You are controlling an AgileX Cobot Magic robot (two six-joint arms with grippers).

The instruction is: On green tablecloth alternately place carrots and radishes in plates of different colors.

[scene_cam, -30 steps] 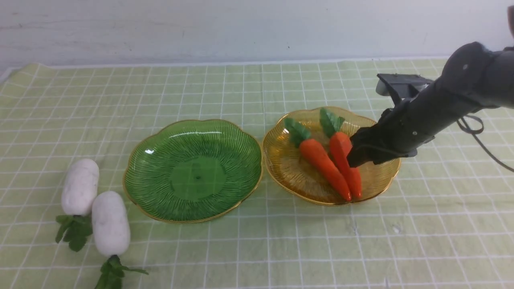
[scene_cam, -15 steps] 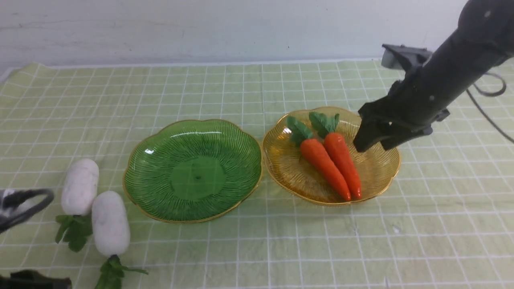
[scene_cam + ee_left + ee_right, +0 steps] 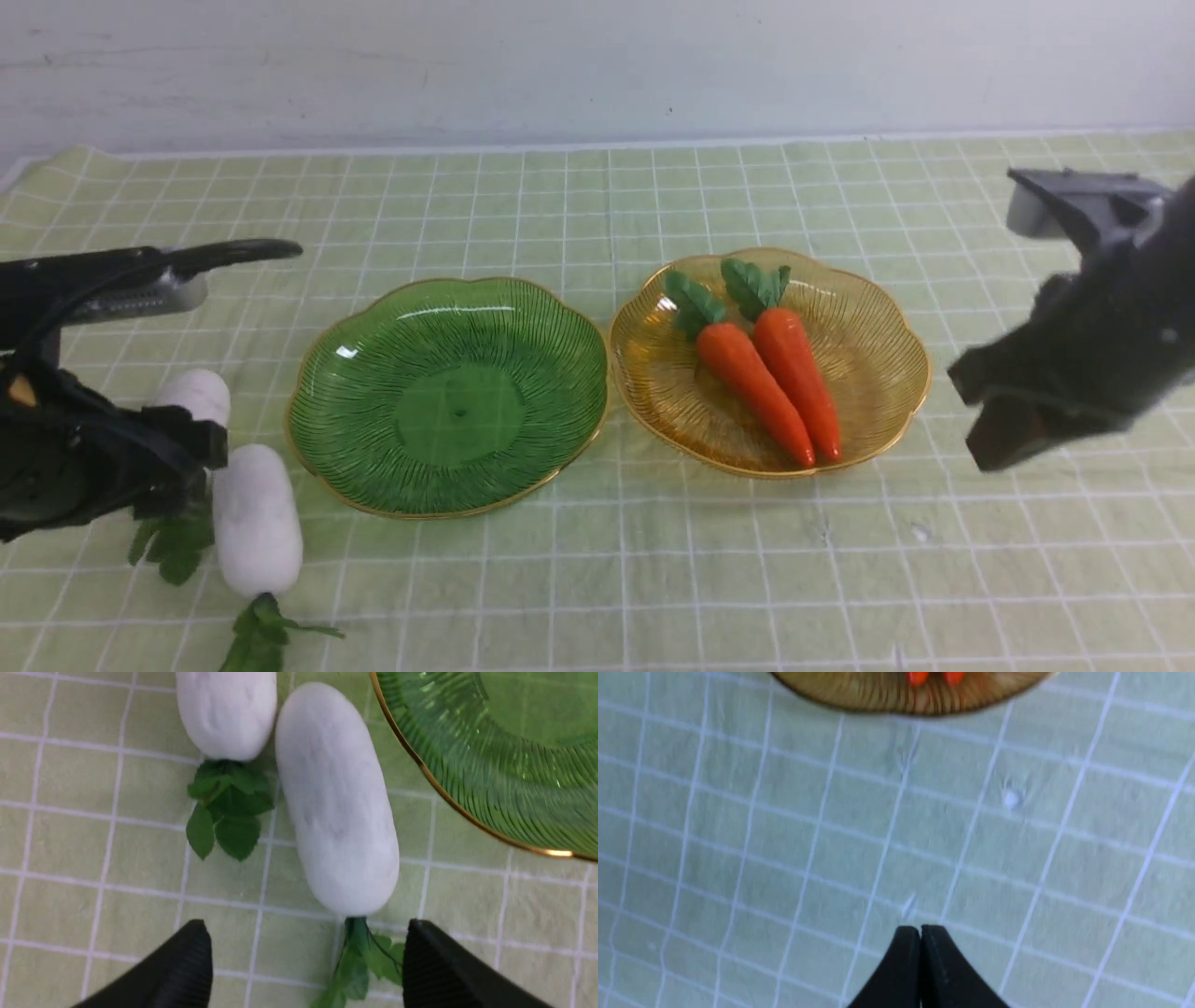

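Danger: left end effector point(image 3: 306, 940) gaped wide at the nearer radish point(image 3: 336, 802) and could bump the other radish point(image 3: 226, 714); right end effector point(image 3: 920, 935) sat closed.

The green tablecloth point(image 3: 653, 579) (pale, white-gridded, slightly wrinkled) carries four things directly. The green plate point(image 3: 448, 411) sits near its middle, with the amber plate point(image 3: 892, 373) at its 3 o'clock, rims just beside each other. At the green plate's 8 to 9 o'clock lie the nearer radish point(image 3: 256, 518) and the farther radish point(image 3: 198, 392) side by side, leaf tufts toward 6 o'clock
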